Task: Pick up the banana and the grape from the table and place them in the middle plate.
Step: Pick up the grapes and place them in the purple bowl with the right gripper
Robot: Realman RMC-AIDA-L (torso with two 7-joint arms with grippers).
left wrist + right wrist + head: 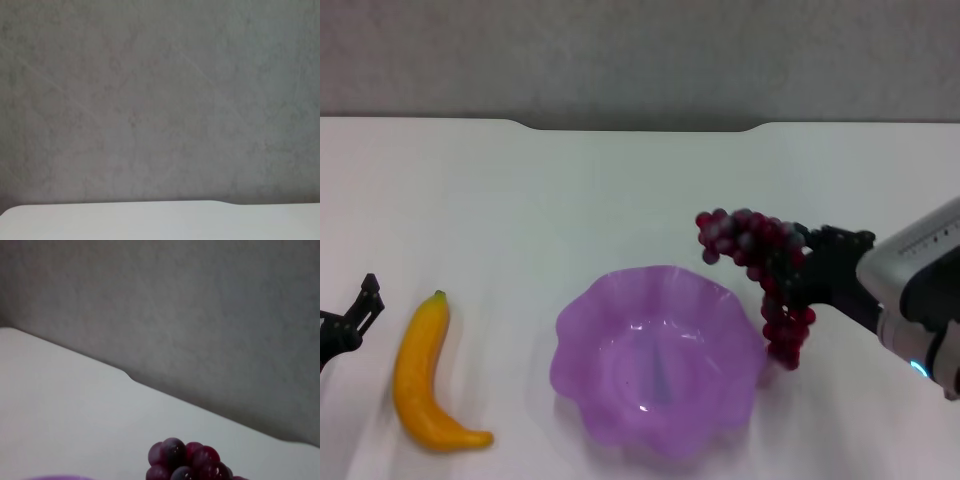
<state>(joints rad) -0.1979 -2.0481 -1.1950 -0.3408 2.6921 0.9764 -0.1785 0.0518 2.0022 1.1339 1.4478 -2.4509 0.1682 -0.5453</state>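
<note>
The dark red-purple grape (752,240) bunch hangs in the air just right of the middle plate (582,340), with my right gripper (798,272) shut on it; part of the bunch droops down to about the plate's rim height. The top of the grape (190,462) also shows in the right wrist view. The purple scalloped plate holds nothing. An orange-yellow banana (425,375) lies on the white table (570,200) left of the plate. My left gripper (350,320) sits at the far left edge, just left of the banana, apart from it.
The table's far edge has a notch (640,126) in the middle, with a grey wall behind it. The left wrist view shows only that wall and a strip of table (150,222).
</note>
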